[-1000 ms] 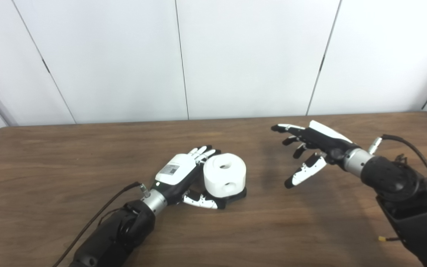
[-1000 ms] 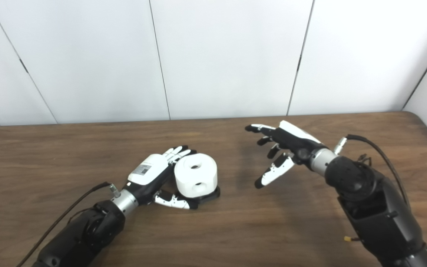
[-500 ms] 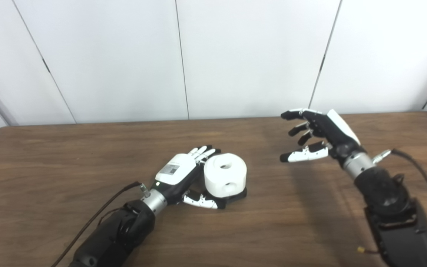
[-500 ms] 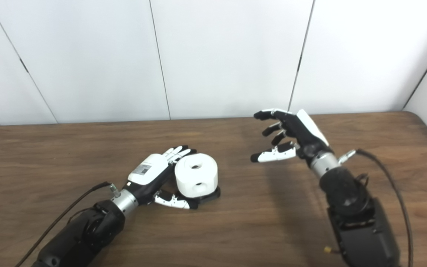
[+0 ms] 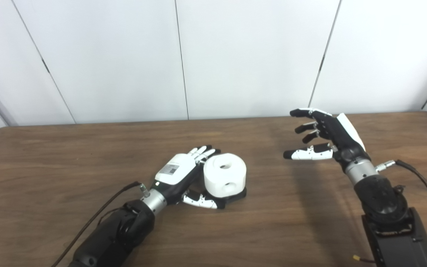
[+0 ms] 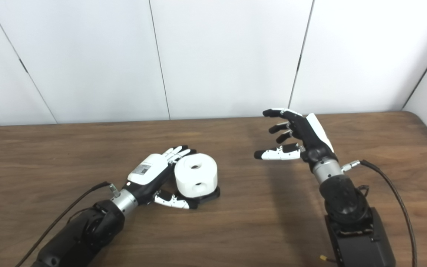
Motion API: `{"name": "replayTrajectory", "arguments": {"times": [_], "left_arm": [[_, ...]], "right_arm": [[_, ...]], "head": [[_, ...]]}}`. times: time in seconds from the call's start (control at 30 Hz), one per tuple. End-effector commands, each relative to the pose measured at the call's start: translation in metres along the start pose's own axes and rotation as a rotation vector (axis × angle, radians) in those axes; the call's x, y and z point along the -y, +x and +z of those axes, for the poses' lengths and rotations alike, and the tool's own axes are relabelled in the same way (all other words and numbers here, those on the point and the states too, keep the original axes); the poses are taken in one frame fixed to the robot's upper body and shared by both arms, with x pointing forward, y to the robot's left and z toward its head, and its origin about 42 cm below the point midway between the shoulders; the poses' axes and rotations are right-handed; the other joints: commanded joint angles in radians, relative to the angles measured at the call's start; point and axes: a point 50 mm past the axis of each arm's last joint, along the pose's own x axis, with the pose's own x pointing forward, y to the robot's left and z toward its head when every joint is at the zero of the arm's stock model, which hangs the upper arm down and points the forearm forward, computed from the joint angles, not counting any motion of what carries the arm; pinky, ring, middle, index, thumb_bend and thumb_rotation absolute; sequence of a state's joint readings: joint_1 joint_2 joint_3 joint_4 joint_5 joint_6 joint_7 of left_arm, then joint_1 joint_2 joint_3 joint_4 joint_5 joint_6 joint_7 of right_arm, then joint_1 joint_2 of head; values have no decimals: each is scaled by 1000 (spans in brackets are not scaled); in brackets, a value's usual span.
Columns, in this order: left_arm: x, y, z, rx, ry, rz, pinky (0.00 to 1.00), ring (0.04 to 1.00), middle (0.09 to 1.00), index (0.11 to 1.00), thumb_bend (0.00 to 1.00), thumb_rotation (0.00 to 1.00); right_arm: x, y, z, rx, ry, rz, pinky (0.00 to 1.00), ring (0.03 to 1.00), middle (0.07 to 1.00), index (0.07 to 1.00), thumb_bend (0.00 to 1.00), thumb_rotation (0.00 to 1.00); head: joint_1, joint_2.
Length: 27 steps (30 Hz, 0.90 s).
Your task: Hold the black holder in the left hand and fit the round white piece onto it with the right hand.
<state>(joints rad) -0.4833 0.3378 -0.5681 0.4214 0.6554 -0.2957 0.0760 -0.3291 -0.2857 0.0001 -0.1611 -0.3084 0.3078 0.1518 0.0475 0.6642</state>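
Since a second ago the right hand (image 5: 328,137) has swung upright and drawn right, empty, fingers spread wide. On the brown tabletop (image 5: 50,159) the round white piece (image 5: 224,175), a thick drum with round holes, sits on the black holder (image 5: 237,195). Just left, the left hand (image 5: 182,176) clasps the pair; its label is unreadable.
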Motion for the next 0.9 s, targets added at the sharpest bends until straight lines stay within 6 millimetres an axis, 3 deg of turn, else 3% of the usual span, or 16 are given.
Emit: {"name": "replayTrajectory", "arguments": {"times": [0.0, 0.47, 0.5, 0.53, 0.6, 0.73, 0.87], "left_arm": [[26, -22, -20, -88, 54, -181, 1000, 1000, 959, 481, 525, 68], [25, -22, -20, -99, 36, -181, 1000, 1000, 981, 491, 523, 74], [25, -22, -20, -100, 40, -178, 1000, 1000, 989, 577, 776, 161], [24, -22, -20, -102, 45, -176, 1000, 1000, 994, 621, 872, 204], [23, -22, -21, -108, 68, -176, 994, 1000, 999, 705, 970, 269], [17, -26, -23, -138, 98, -181, 979, 1000, 1000, 851, 1000, 351], [10, -32, -26, -192, 93, -176, 991, 1000, 1000, 965, 1000, 368]], "right_arm": [[8, 4, 11, 69, -1, -38, 525, 650, 820, 731, 707, 0], [9, 5, 13, 76, 1, -23, 505, 641, 817, 726, 737, 0], [8, 6, 13, 76, 1, -22, 503, 641, 814, 725, 740, 0], [8, 6, 13, 76, 2, -21, 499, 641, 815, 726, 741, 0], [8, 6, 13, 76, 5, -21, 500, 642, 815, 727, 743, 0], [7, 6, 14, 76, 11, -20, 502, 647, 813, 726, 748, 0], [7, 5, 13, 84, -4, -19, 501, 640, 805, 728, 747, 0]], "head": [[1, 1], [-1, 2], [-1, 2], [-1, 2], [-2, 1], [0, -1], [6, 0]]}}
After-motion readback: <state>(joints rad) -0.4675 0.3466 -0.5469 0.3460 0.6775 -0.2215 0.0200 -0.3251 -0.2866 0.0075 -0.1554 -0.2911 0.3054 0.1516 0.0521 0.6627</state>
